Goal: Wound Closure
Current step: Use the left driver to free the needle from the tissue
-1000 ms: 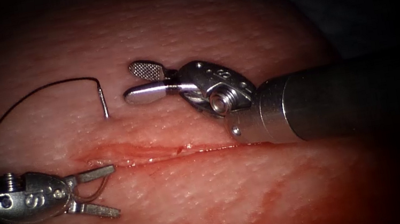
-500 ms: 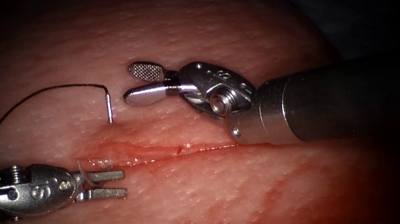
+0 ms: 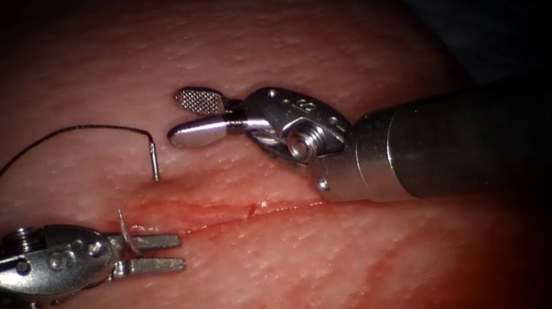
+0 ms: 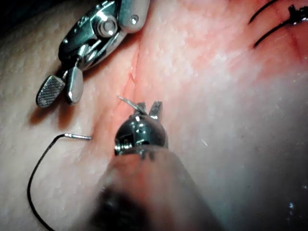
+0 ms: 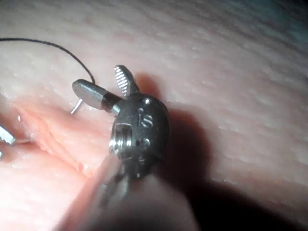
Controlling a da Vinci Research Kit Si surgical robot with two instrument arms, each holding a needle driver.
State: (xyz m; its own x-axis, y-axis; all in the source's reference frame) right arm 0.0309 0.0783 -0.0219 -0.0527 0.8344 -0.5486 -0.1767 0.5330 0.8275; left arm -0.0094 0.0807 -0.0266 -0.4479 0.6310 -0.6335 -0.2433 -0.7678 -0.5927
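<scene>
The left arm's silver needle driver (image 3: 154,253) is lying at the left end of the horizontal red cut (image 3: 241,213) in the pink pork tissue (image 3: 297,278), its jaws open at the pointed end of the thin curved steel needle (image 3: 125,228), which is poking up out of the tissue there. The needle's tail end is standing out of the tissue above the cut, trailing dark thread (image 3: 50,144). The right arm's silver needle driver (image 3: 191,116) is hovering beside that tail, jaws apart, holding nothing.
</scene>
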